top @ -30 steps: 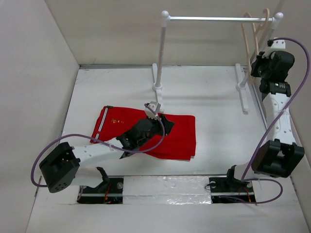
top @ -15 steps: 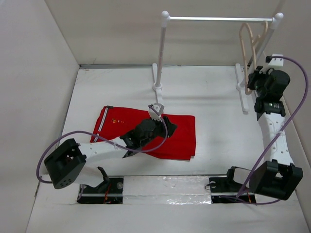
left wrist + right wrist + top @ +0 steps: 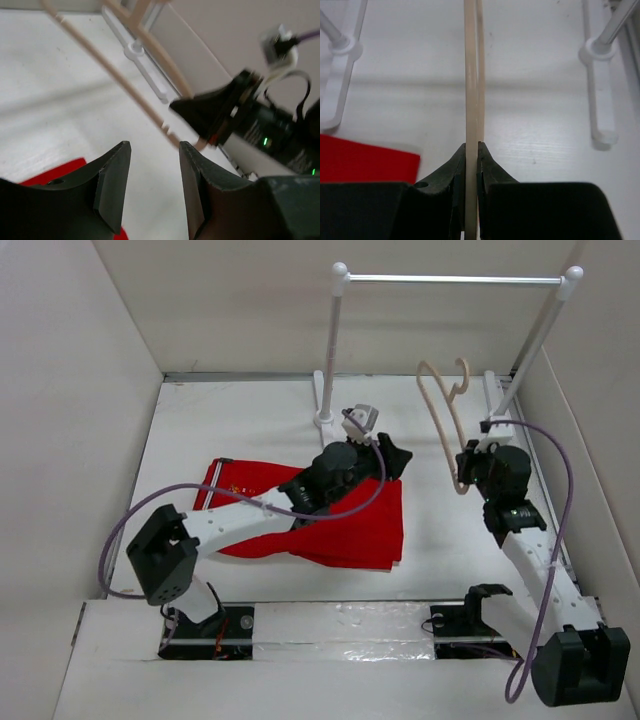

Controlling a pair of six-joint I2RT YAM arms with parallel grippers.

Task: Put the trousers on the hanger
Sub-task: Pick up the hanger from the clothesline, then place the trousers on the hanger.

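Observation:
The red trousers lie folded flat on the table, a corner of them showing in the wrist views. The thin beige hanger is held upright in the air right of the trousers, off the rail, and my right gripper is shut on its lower part. In the right wrist view the hanger runs straight up from between the pinched jaws of the right gripper. My left gripper hovers above the trousers' far right corner, open and holding nothing, facing the hanger.
The white rail stand spans the back of the table, with posts and feet at the centre and right. White walls enclose the left, back and right sides. The right arm's purple cable loops beside it.
My right arm has taken the hanger off the rail and brought it down and left over the table. The left gripper rose off the trousers, moved back and right, and opened wider.

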